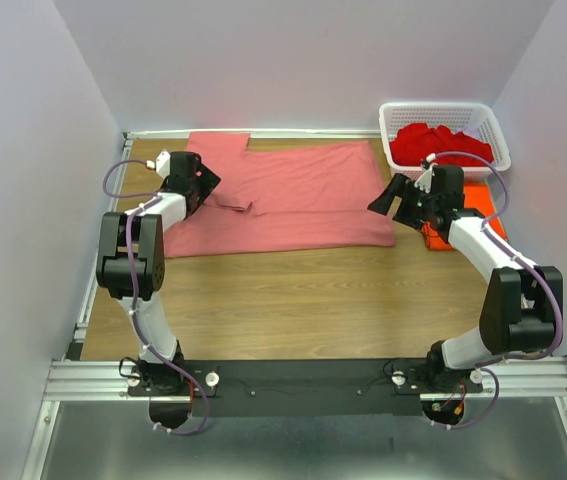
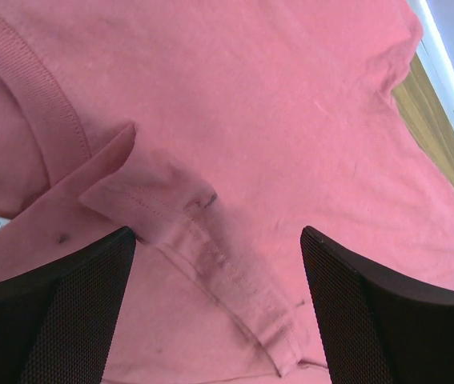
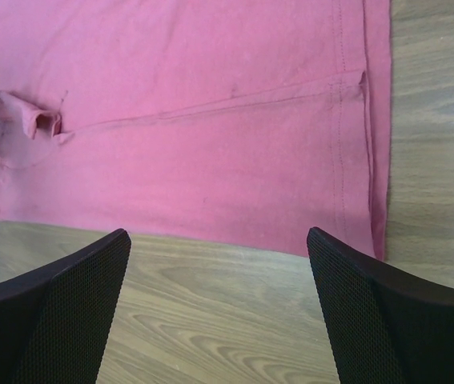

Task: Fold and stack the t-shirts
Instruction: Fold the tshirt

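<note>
The large salmon-pink t-shirt lies spread across the back of the table, one long edge folded over. My left gripper hovers open over its left end. In the left wrist view, the gripper straddles a folded-back sleeve without gripping it. My right gripper stands open at the shirt's right end. The right wrist view has its jaws over bare wood, just short of the shirt's edge. A bright orange t-shirt lies folded under the right arm. Deep red t-shirts are heaped in the basket.
The white lattice basket stands at the back right corner. Walls close in the table on the left, the back and the right. Bare wooden tabletop stretches between the pink shirt and the arm bases.
</note>
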Controlling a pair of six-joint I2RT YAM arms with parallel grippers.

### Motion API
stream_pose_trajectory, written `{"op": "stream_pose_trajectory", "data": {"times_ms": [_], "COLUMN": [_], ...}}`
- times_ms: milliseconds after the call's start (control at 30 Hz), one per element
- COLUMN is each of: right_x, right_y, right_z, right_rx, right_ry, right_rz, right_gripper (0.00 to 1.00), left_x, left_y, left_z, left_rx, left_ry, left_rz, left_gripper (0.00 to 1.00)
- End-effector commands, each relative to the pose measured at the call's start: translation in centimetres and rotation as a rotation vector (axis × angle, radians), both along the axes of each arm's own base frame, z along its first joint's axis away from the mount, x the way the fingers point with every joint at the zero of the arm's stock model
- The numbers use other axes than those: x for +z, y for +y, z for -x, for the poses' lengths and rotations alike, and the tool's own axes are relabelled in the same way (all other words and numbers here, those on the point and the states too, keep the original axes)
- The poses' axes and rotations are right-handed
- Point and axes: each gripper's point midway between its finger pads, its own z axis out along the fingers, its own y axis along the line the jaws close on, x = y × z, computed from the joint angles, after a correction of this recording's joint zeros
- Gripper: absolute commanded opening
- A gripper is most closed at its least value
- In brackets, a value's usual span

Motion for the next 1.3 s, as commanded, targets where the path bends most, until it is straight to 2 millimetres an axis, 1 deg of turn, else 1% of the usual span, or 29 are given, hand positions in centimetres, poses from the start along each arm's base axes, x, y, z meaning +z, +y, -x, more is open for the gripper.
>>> {"op": "stream_pose_trajectory", "data": {"times_ms": [0,133,167,200,233,300,333,367,433,533,567,600,667,700,767,800,833,867,900,967,1000,1033,1067,1100,1133,1167,1200,1233,1267], "right_x": [0.1,0.1,0.1,0.1,0.0,0.0,-0.1,0.0,0.1,0.3,0.4,0.4,0.4,0.5,0.5,0.4,0.4,0.5,0.3,0.4,0.1,-0.1,-0.2,-0.4,-0.7,-1.1,-1.5,-1.9,-2.7], "right_y": [-0.2,-0.4,-0.4,-0.5,-0.6,-0.6,-0.6,-0.6,-0.6,-0.8,-0.8,-0.7,-0.6,-0.6,-0.5,-0.4,-0.3,-0.2,0.0,0.6,0.8,1.0,1.3,1.3,1.4,1.5,1.6,1.6,1.3], "right_z": [0.6,0.6,0.6,0.6,0.6,0.6,0.6,0.6,0.6,0.5,0.5,0.5,0.7,0.7,0.8,0.8,0.8,0.8,0.8,0.8,0.8,0.9,1.0,1.1,1.2,1.2,1.3,1.4,1.4], "right_rx": [0.011,0.007,0.006,0.004,0.003,0.002,0.003,0.002,0.004,0.0,0.001,0.003,0.007,0.009,0.015,0.02,0.024,0.028,0.035,0.058,0.065,0.072,0.082,0.079,0.079,0.08,0.08,0.085,0.069], "right_ry": [0.006,0.006,0.005,0.007,0.008,0.01,0.012,0.01,0.01,0.006,0.004,0.007,0.01,0.01,0.013,0.015,0.017,0.019,0.028,0.035,0.047,0.057,0.065,0.076,0.085,0.096,0.111,0.12,0.141], "right_rz": [0.024,0.033,0.037,0.041,0.044,0.046,0.047,0.046,0.052,0.056,0.057,0.057,0.053,0.052,0.047,0.046,0.039,0.032,0.024,-0.007,-0.019,-0.029,-0.043,-0.051,-0.055,-0.062,-0.072,-0.07,-0.064], "right_gripper": [0.98,0.98,0.98,0.98,0.98,0.98,0.98,0.98,0.98,0.98,0.98,0.98,0.98,0.98,0.98,0.98,0.98,0.98,0.98,0.97,0.97,0.96,0.95,0.94,0.93,0.93,0.93,0.93,0.92], "left_x": [-0.1,0.2,0.8,0.5,1.1,1.0,0.4,0.9,0.9,1.2,2.1,2.4,3.9,5.0,6.2,7.0,8.3,9.0,10.2,11.5,11.5,12.4,11.4,11.1,11.9,9.7,9.1,9.8,7.2], "left_y": [0.9,0.8,0.7,0.5,0.4,0.0,-0.1,-0.4,-1.0,-1.4,-1.7,-1.9,-2.0,-2.0,-1.9,-1.7,-1.5,-1.3,-1.1,-0.6,-0.4,-0.1,0.6,1.1,1.6,2.9,3.1,4.2,5.5], "left_z": [-1.5,-2.4,-3.0,-3.3,-4.0,-4.6,-4.9,-5.5,-6.4,-7.2,-7.8,-7.9,-8.3,-8.3,-8.3,-8.4,-8.3,-8.2,-8.0,-7.6,-6.9,-5.9,-4.8,-3.9,-2.8,-1.0,0.1,1.2,3.3], "left_rx": [0.037,0.034,0.024,0.012,0.005,-0.016,-0.023,-0.037,-0.064,-0.096,-0.108,-0.122,-0.144,-0.158,-0.166,-0.163,-0.168,-0.164,-0.162,-0.147,-0.144,-0.135,-0.123,-0.111,-0.101,-0.082,-0.084,-0.065,-0.045], "left_ry": [-0.018,-0.03,-0.047,-0.042,-0.059,-0.063,-0.053,-0.068,-0.076,-0.087,-0.107,-0.114,-0.144,-0.166,-0.187,-0.202,-0.223,-0.234,-0.249,-0.259,-0.235,-0.226,-0.191,-0.172,-0.179,-0.125,-0.107,-0.116,-0.054], "left_rz": [-0.032,-0.037,-0.04,-0.039,-0.039,-0.037,-0.036,-0.031,-0.019,-0.029,-0.032,-0.032,-0.049,-0.062,-0.081,-0.094,-0.117,-0.133,-0.143,-0.164,-0.171,-0.179,-0.184,-0.183,-0.179,-0.172,-0.159,-0.158,-0.161], "left_gripper": [0.92,0.92,0.92,0.92,0.92,0.92,0.92,0.92,0.92,0.92,0.92,0.92,0.92,0.92,0.92,0.92,0.92,0.92,0.92,0.92,0.92,0.91,0.9,0.88,0.87,0.86,0.85,0.82,0.81]}}
